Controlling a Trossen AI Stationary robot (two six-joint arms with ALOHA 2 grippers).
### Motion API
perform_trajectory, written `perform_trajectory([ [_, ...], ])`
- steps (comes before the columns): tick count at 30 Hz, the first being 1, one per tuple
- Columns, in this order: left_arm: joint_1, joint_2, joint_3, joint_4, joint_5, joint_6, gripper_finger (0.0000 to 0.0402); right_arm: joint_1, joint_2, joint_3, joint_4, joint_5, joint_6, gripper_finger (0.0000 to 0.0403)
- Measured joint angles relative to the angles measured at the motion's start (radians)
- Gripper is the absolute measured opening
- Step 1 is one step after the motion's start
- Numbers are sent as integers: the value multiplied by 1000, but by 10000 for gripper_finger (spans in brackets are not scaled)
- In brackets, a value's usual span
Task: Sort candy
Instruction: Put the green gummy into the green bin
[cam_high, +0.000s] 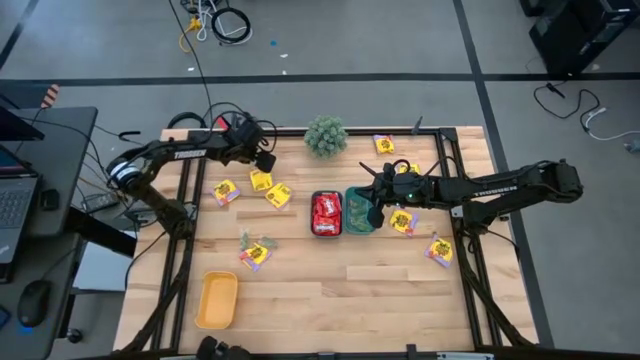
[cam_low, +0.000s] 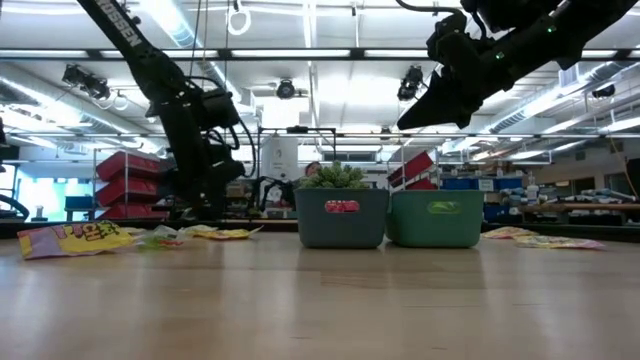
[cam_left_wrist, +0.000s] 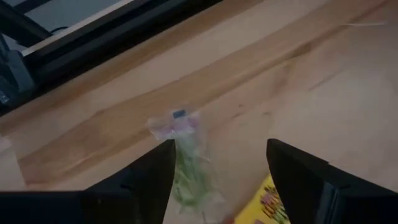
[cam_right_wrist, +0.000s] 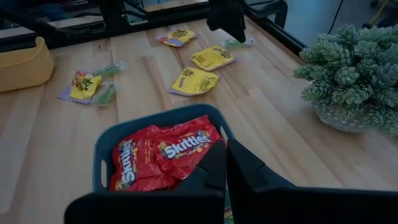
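Observation:
My left gripper is open, low over the table's far left part. In its wrist view the fingers stand on either side of a pale green candy packet lying flat on the wood. My right gripper is shut and raised above the green tray, beside the dark tray that holds red packets. Nothing shows between its fingers. Yellow packets lie scattered on both sides.
A spiky plant ball sits near the far edge, close behind the two trays. A yellow tray lies at the near left. More yellow packets lie at the right and near left. Bare wood lies along the near edge.

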Motion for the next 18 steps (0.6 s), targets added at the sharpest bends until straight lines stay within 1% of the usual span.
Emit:
perform_trajectory([
  [8,18,72,0,34,-26,1,256,0,0,0,0,-2,0,2],
  [11,21,91,0,52,-42,23,253,0,0,0,0,-2,0,2],
  [14,32,111,0,52,-40,26,237,0,-1,0,0,-2,0,2],
  [18,43,132,6,59,-13,28,192,0,-1,0,0,-2,0,2],
])
